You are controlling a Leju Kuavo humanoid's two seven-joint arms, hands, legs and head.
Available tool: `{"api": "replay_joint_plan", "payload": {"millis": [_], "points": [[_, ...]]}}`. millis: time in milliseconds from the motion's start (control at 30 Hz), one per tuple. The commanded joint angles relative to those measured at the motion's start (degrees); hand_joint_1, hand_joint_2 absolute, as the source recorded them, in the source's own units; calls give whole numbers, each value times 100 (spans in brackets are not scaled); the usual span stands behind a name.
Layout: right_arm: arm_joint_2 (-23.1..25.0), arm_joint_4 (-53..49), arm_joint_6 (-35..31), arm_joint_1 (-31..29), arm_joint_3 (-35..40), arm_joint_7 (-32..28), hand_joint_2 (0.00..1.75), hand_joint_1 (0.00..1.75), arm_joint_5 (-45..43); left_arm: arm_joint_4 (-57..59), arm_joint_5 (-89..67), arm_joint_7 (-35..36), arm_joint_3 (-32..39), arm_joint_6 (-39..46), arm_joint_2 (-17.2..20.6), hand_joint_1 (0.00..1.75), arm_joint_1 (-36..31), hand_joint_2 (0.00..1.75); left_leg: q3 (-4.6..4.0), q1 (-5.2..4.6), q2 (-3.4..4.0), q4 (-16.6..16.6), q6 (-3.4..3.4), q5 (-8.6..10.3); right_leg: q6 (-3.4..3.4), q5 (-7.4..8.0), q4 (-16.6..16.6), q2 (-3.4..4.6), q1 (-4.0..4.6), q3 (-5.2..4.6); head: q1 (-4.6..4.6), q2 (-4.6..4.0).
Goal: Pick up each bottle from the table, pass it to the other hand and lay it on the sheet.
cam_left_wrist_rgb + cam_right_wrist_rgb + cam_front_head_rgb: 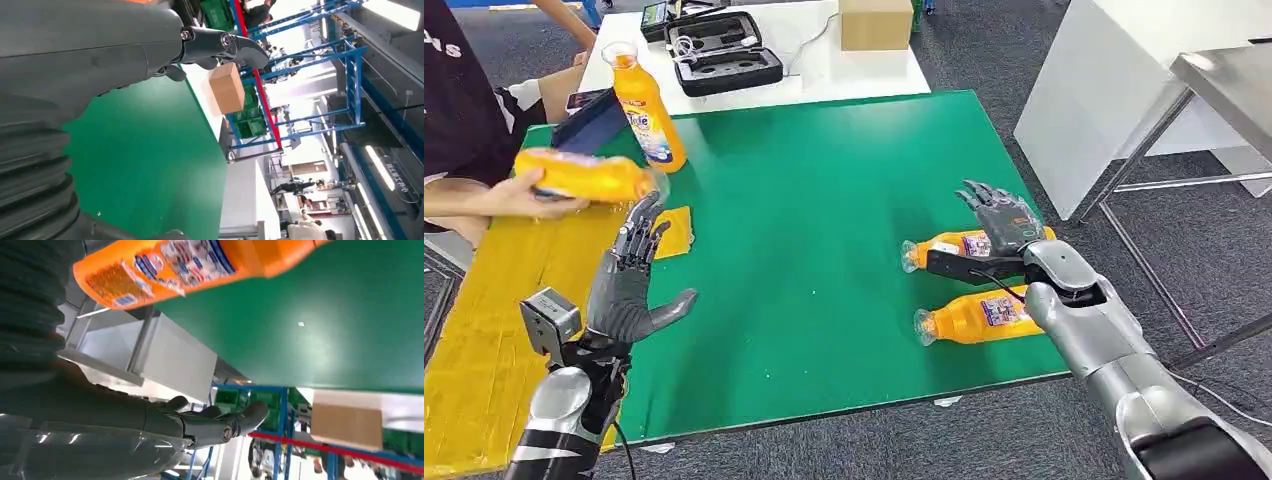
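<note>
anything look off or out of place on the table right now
One thing stands out: a person's hand holds an orange bottle flat in the air above the yellow sheet, just beyond the open left robot hand. Another bottle stands upright; two lie near the right robot hand.

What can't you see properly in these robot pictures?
- Head view: the far lying bottle is partly covered by the right hand, so contact cannot be told.
- Head view: the near lying bottle has its base hidden behind the right arm.
- Head view: the label on the standing bottle is too small to read.
- Head view: the person's hand covers one end of their bottle.
</note>
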Motion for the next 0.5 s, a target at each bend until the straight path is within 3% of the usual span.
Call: {"api": "replay_joint_plan", "payload": {"millis": [33,500], "points": [[250,1347,60,-622,396,-48,175,0,-72,405,41,35,-155,-8,70,0,-266,175,23,3,-4,2,-5,-10,-9,-8,3,8,1,21,0,0],[420,2996,406,-1121,677,-69,175,0,-158,743,220,-4,-322,-76,94,0,-447,175,25,3,-20,2,-5,-10,-10,-10,2,3,1,24,-2,0]]}}
